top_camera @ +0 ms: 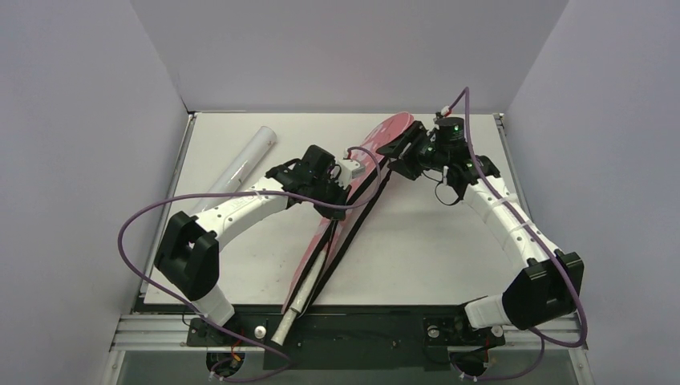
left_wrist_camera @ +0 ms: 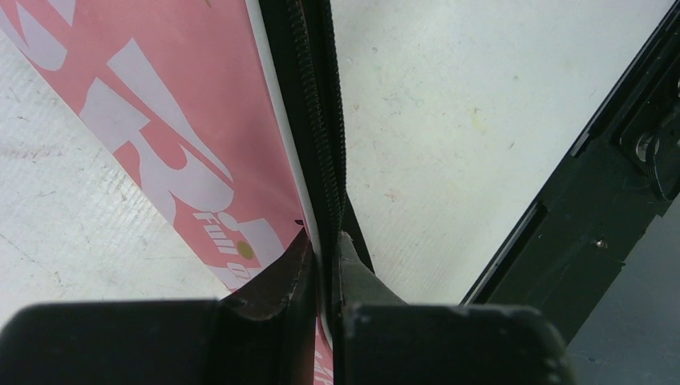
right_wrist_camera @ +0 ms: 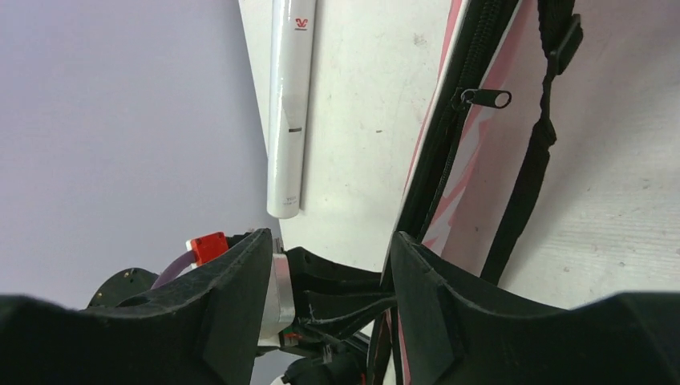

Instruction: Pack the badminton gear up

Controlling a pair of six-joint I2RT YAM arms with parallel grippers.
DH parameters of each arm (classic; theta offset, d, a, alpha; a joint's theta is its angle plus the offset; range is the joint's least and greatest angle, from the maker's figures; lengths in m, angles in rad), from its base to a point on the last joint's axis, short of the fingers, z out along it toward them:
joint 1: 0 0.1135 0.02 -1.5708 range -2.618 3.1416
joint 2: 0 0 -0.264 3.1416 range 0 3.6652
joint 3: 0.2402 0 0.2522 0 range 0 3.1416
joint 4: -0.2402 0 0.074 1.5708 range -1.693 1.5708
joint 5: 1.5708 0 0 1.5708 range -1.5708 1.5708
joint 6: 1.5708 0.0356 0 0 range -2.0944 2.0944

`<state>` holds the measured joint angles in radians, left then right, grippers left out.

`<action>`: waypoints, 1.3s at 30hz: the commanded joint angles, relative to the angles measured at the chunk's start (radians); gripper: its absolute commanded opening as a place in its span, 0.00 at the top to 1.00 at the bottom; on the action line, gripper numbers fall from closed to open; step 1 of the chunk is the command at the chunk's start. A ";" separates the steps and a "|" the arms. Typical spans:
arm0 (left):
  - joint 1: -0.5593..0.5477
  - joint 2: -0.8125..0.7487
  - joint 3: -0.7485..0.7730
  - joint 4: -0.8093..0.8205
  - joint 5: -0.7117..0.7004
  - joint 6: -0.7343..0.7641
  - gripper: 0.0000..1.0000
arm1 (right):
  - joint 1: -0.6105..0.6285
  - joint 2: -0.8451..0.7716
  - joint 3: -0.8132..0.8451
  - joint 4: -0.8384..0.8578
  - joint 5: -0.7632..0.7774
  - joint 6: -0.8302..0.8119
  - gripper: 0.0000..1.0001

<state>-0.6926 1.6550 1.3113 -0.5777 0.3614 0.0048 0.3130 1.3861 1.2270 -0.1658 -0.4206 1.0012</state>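
Note:
The pink "SPORT" cover (top_camera: 365, 188) lies diagonally from the far right to the near edge, its black zipper edge (left_wrist_camera: 317, 120) facing right. My left gripper (top_camera: 337, 210) is shut on that zippered edge (left_wrist_camera: 325, 241) midway along the cover. My right gripper (top_camera: 398, 151) is open and empty over the cover's wide head (right_wrist_camera: 329, 257), with the zipper pull (right_wrist_camera: 485, 98) and black strap (right_wrist_camera: 537, 144) beyond it. A white racket handle (top_camera: 290, 314) sticks out of the cover's near end. The long white tube (top_camera: 244, 160) lies at the far left (right_wrist_camera: 289, 104). No shuttlecocks show.
The black base rail (top_camera: 361, 325) runs along the near table edge, where the racket handle overhangs it. Grey walls close in the left, right and far sides. Purple cables loop beside both arms.

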 commanded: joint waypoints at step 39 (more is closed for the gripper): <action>0.016 -0.076 0.165 -0.101 0.194 0.030 1.00 | -0.170 0.125 -0.159 0.330 -0.285 -0.048 0.54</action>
<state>-0.6796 1.6531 1.4014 -0.7013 0.4843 0.0223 0.1505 1.5040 1.0729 0.1097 -0.6563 0.9691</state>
